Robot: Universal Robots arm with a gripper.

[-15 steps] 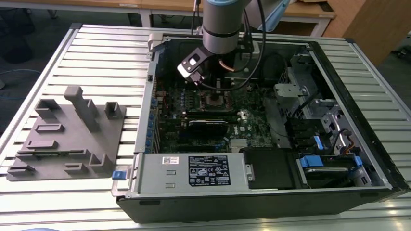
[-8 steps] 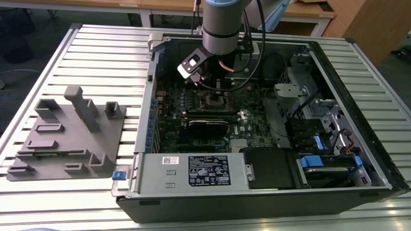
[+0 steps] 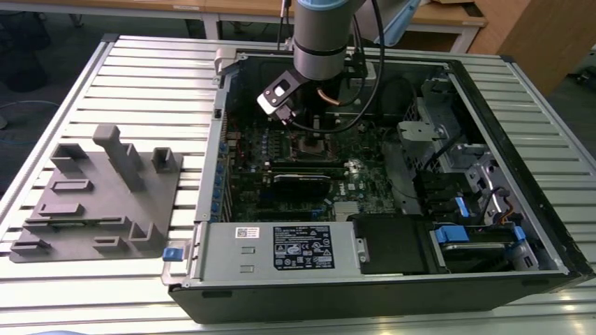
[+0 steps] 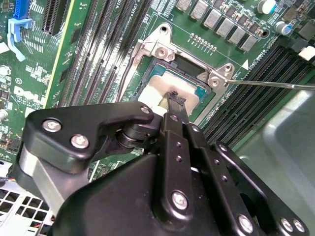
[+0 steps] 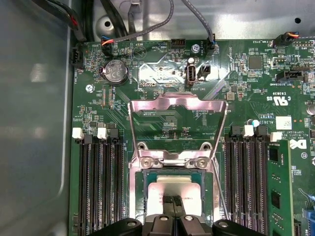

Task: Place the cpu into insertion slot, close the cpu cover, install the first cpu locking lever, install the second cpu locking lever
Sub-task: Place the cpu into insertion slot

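Note:
The cpu (image 5: 172,189) lies flat in the insertion slot (image 5: 136,189), its dull silver top showing in both wrist views, cpu (image 4: 160,91) inside the silvery rim of the insertion slot (image 4: 147,49). The cpu cover (image 5: 177,104) is swung open behind the slot, away from the chip. My gripper (image 5: 172,200) is shut, its narrow tips together over the middle of the chip's top, gripper (image 4: 175,98); whether they touch it I cannot tell. A thin locking lever (image 4: 275,84) sticks out sideways from the slot. In the exterior view the arm (image 3: 322,42) reaches down into the case (image 3: 373,279).
Long black memory slots (image 5: 101,187) flank the slot on both sides, with a memory module (image 5: 278,191) seated in one. Cables (image 3: 377,98) hang beside the arm. A drive cage (image 3: 447,160) and power supply (image 3: 279,248) fill the case. A grey fixture plate (image 3: 93,202) lies at the exterior view's left.

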